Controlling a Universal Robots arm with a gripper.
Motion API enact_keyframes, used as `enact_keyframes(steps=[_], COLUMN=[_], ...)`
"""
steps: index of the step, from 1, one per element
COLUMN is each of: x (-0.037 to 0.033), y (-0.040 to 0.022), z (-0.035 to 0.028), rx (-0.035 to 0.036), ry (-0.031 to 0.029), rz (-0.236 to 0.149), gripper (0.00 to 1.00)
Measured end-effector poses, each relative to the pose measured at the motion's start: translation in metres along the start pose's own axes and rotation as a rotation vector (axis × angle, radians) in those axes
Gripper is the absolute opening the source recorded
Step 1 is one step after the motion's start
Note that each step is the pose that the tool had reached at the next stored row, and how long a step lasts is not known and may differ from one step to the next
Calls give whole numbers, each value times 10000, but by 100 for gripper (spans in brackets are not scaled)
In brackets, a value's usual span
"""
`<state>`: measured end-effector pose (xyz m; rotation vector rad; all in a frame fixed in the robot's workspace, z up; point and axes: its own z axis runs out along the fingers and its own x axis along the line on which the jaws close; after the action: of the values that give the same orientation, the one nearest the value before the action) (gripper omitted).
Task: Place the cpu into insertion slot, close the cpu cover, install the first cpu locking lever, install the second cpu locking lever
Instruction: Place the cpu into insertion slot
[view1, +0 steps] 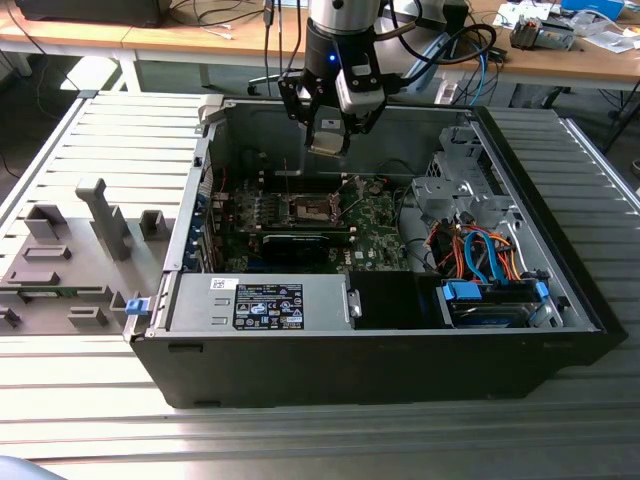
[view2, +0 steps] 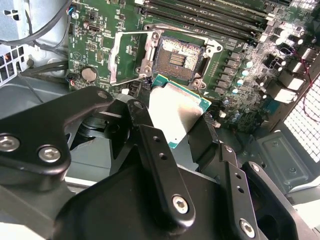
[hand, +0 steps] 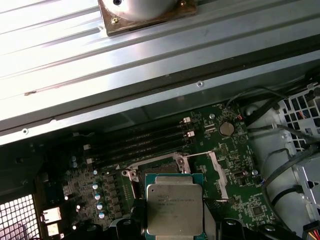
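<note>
Nearest me, on the ribbed aluminium table (view1: 300, 440), a black computer case (view1: 380, 370) lies on its side with its panel off. Moulded grey fixtures (view1: 90, 230) stand on the table at the exterior view's left. Just inside the case's near wall sits a boxy grey power supply (view1: 260, 300) with a dark label, and beside it a tangle of blue and orange cables (view1: 480, 255).

Deeper in lies the green circuit board (view1: 370, 225), studded with small round capacitors and crossed by long narrow black slots. At its middle is the insertion slot (view2: 177, 59) – a dark square socket with a fine grid of contacts and a silvery rim, uncovered. The cpu cover (view2: 129, 57), a thin bright metal frame with a square window, is swung open and rests to one side of the socket.

Above the board hangs the gripper (view1: 328, 128), its matte black fingers (view2: 150, 145) clamped on opposite edges of the cpu (view2: 175, 112) – a flat square chip with a dull silver lid on a green base, held clear of the socket. Beyond the case stand wooden desks (view1: 300, 40).
</note>
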<state>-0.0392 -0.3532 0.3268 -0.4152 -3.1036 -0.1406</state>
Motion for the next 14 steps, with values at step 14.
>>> enact_keyframes(steps=[14], x=[0], y=[0], z=[3], rx=[-3], ry=[-14], rz=[164], gripper=[54])
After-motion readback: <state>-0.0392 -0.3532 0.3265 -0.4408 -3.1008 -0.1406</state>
